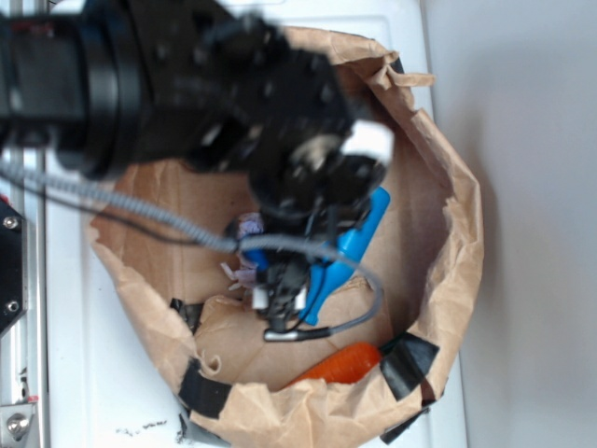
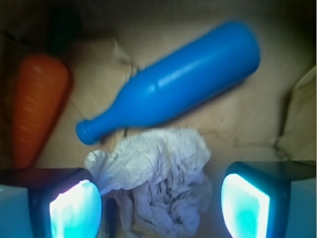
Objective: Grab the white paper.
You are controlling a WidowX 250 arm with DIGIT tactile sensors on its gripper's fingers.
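The white paper [image 2: 158, 178] is a crumpled, wrinkly off-white ball on the brown floor of the bag, just below the blue bottle. In the wrist view it lies between the two fingers of my gripper [image 2: 161, 203], which stands open; the left pad [image 2: 74, 210] is close to the paper's left flap and the right pad [image 2: 245, 206] stands a little apart from it. In the exterior view the black arm and gripper [image 1: 280, 294] reach down into the bag and cover most of the paper [image 1: 233, 273]; only a small pale scrap shows.
A blue bottle [image 2: 173, 84] lies on its side just beyond the paper, also seen as the blue bottle [image 1: 350, 252]. An orange carrot [image 2: 37, 104] lies at the left, near the bag's front wall [image 1: 340, 362]. The brown paper bag's [image 1: 457, 233] walls ring everything.
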